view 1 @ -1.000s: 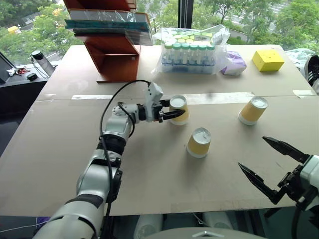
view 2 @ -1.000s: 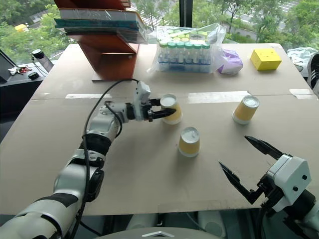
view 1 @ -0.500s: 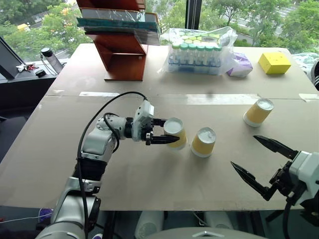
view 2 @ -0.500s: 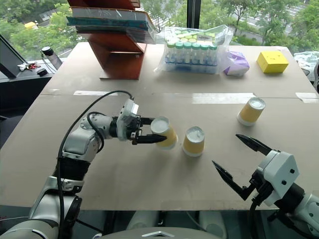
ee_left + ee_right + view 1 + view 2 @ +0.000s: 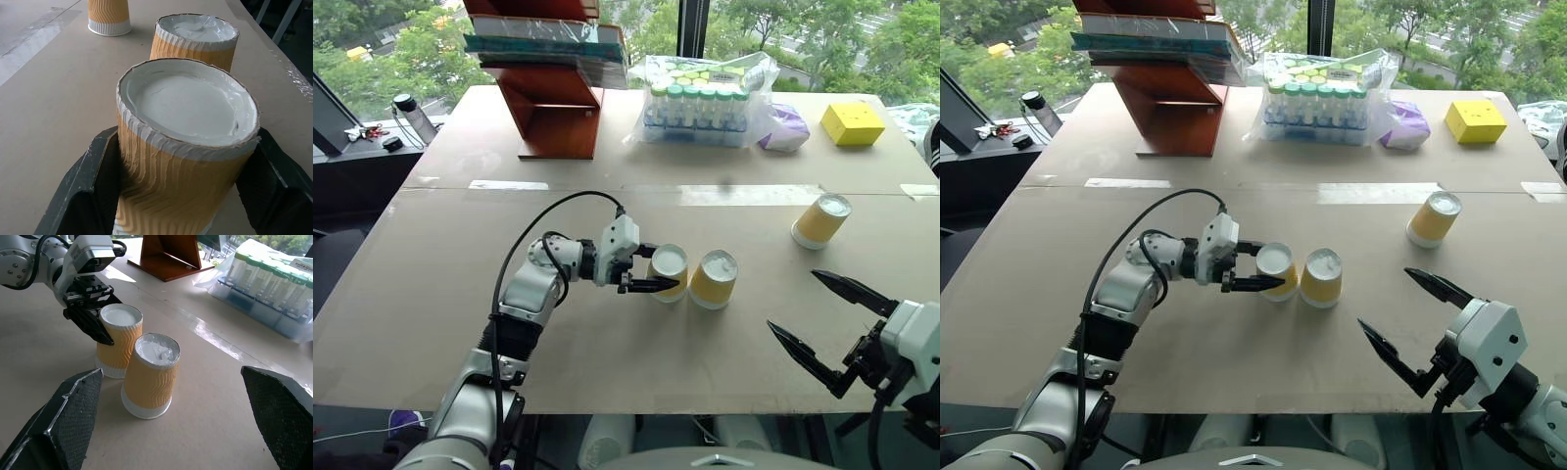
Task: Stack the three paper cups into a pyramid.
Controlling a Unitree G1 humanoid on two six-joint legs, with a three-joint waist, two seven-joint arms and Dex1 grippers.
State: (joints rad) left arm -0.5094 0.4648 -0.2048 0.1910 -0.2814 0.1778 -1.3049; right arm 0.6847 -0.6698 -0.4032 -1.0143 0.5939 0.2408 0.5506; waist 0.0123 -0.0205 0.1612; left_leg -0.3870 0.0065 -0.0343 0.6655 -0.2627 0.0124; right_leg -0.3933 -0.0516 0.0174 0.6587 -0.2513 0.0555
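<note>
Desk [image 5: 431, 323]: a wide tan surface by a window, with a strip of clear tape running across it from left to right.
Left tool [image 5: 651, 267]: closed around a paper cup, one black finger on each ribbed side, reaching in from the left at the middle of the desk.
Held cup [image 5: 668, 273]: yellow-orange, upside down with its white base facing up; its rim is at the desk, though whether it rests there cannot be told.
Middle cup [image 5: 713, 279]: also upside down, standing on the desk just right of the held cup, with the two nearly touching.
Third cup [image 5: 822, 219]: upside down on the desk, farther away and well to the right, apart from the other two.
Right tool [image 5: 827, 329]: spread wide and holding nothing, hovering at the near right edge of the desk.
Far side of desk: a clear bag of green-capped tubes [image 5: 697, 103], a yellow box [image 5: 846, 122] at far right, and a reddish-brown wooden stand [image 5: 553, 108] at far left.
</note>
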